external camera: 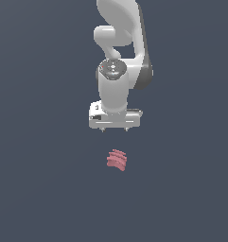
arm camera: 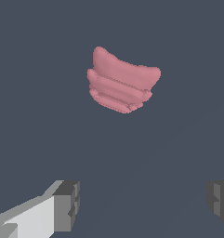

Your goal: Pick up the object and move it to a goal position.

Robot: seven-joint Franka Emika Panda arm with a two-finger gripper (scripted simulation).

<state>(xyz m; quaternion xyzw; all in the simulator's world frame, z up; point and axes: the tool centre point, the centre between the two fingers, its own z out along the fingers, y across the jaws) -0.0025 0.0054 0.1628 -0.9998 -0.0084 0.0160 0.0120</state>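
Pinkish-red ribbed object (external camera: 117,159) (arm camera: 122,81) on dark floor, white end effector (external camera: 114,129) (arm camera: 142,204) above, spread wide, grasping nothing

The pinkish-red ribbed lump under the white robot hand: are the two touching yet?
Apart. The wrist view shows the pinkish-red ribbed lump lying clear of the white gripper, whose jaws stand wide open with bare dark floor between them and it.

- The white arm (external camera: 119,56) reached down from the top of the exterior view, wrist pointing straight downward.
- Its gripper (external camera: 114,129) hung above the dark grey floor (external camera: 39,189), only two short fingertips showing under the wide white body.
- The pinkish-red ribbed object (external camera: 117,159) lay on the floor, apart from the gripper.
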